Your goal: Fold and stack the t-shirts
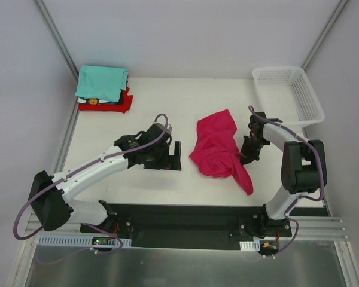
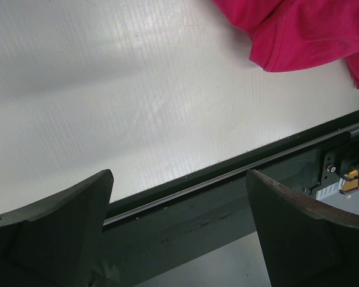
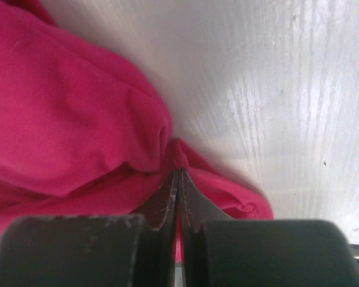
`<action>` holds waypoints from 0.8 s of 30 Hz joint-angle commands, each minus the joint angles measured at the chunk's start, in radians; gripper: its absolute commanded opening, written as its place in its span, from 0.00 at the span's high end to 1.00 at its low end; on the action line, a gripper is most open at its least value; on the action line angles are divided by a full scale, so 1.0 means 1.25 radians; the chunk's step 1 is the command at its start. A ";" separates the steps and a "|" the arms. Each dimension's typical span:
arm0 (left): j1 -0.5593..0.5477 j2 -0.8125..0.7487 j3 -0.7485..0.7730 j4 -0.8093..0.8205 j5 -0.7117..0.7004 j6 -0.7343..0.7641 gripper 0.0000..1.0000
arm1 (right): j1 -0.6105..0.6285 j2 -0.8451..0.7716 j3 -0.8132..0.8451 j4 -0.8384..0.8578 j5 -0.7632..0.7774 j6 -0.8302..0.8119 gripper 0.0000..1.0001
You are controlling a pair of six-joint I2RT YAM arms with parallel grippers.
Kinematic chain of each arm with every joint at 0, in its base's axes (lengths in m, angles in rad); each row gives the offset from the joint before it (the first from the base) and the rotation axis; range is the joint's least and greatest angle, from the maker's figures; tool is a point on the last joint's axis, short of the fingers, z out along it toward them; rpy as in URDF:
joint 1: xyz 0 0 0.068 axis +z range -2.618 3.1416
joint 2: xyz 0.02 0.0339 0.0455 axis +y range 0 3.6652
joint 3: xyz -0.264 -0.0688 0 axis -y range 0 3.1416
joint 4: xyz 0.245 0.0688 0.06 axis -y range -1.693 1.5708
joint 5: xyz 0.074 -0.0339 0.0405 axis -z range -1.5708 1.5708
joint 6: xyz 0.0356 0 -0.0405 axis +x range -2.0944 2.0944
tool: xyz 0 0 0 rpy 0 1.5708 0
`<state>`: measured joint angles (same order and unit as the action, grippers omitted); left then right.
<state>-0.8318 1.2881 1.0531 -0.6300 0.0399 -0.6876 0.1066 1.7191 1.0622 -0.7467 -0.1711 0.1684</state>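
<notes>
White table (image 1: 161,101), left to right: we noted the folded stack (image 1: 102,89) at the far corner, the left gripper (image 1: 175,156) gaping, empty, just short of the crumpled magenta t-shirt (image 1: 218,146), and the right gripper (image 1: 249,156) clamped on its right-hand edge.

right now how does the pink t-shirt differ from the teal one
The pink t-shirt lies crumpled in the middle of the table; the teal t-shirt is folded, at the far left corner. Pink sits alone, pinched by the right claw; teal tops a stack of folded shirts, untouched. Both are plain-coloured cloth.
</notes>
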 commanded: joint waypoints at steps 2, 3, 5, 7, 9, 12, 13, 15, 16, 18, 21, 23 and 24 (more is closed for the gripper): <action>-0.007 -0.009 0.034 -0.011 -0.021 0.013 0.07 | 0.030 -0.118 0.062 -0.058 0.010 -0.005 0.99; -0.007 -0.006 0.035 -0.011 -0.020 0.013 0.07 | 0.042 -0.156 0.079 -0.091 0.031 -0.003 0.99; -0.007 -0.005 0.037 -0.011 -0.015 0.010 0.07 | 0.083 -0.206 0.139 -0.116 0.096 -0.008 0.99; -0.006 -0.001 0.039 -0.011 -0.015 0.009 0.07 | 0.132 -0.278 0.203 -0.140 0.170 -0.010 0.99; -0.006 -0.001 0.041 -0.011 -0.011 0.009 0.07 | 0.160 -0.317 0.248 -0.164 0.208 -0.013 0.99; -0.006 0.002 0.044 -0.010 -0.009 0.008 0.07 | 0.193 -0.346 0.342 -0.217 0.237 -0.024 0.99; -0.007 0.003 0.045 -0.011 -0.009 0.008 0.07 | 0.192 -0.332 0.362 -0.238 0.236 -0.026 0.99; -0.007 0.000 0.047 -0.011 -0.006 0.005 0.07 | 0.193 -0.326 0.377 -0.268 0.237 -0.023 0.99; -0.007 -0.002 0.047 -0.010 -0.006 0.005 0.07 | 0.193 -0.328 0.360 -0.258 0.229 -0.025 0.99; -0.007 -0.011 0.044 -0.011 -0.009 0.004 0.07 | 0.185 -0.349 0.281 -0.215 0.228 -0.012 0.98; -0.006 -0.023 0.034 -0.011 -0.013 0.005 0.07 | 0.163 -0.359 0.197 -0.170 0.196 0.003 0.84; -0.006 -0.029 0.026 -0.011 -0.017 0.006 0.07 | 0.160 -0.353 0.168 -0.160 0.169 0.009 0.73; -0.007 -0.030 0.024 -0.013 -0.018 0.005 0.07 | 0.161 -0.347 0.143 -0.150 0.164 0.014 0.71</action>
<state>-0.8318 1.2865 1.0767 -0.6342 0.0406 -0.6884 0.3176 1.2739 1.3163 -0.9432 0.0719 0.1631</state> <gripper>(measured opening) 0.931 0.240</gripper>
